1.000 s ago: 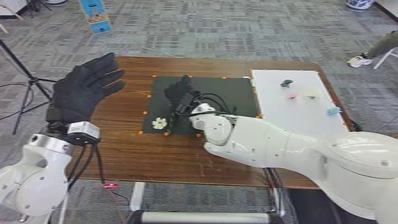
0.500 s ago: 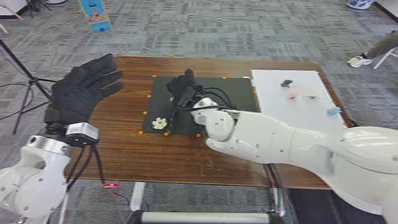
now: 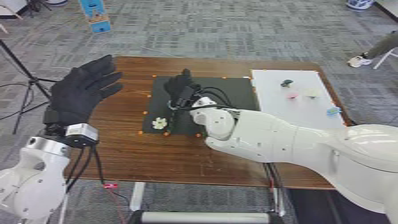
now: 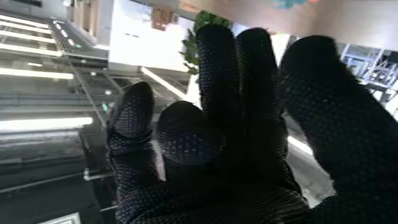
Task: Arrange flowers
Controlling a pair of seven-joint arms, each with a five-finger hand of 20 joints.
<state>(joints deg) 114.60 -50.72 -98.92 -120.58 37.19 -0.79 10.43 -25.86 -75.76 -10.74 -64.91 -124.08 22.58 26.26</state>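
A robot's right hand (image 3: 181, 86), sheathed in black fabric, is poised over a dark, flat mat (image 3: 238, 86) on a brown wooden table (image 3: 169, 160). In the right wrist view, the right hand (image 4: 213, 197) is mostly open, its glove stippled with tiny pale dots, two fingers long and straight and another bent inward. Near it, on the mat's near left part, lies a white flower (image 3: 160, 123) with rounded petals. Small orange dots edge the mat. Beside the mat, on a smooth white rectangular sheet (image 3: 293, 117), sit a small pink flower (image 3: 292, 96), a pale, creamy flower (image 3: 311, 93), a dark green piece (image 3: 286, 83) and a light blue piece (image 3: 334, 111). The left hand (image 3: 80, 95), also gloved in black, is open above the table's left edge, fingers extended. Beyond the table spreads patterned gray carpet (image 3: 222, 45).
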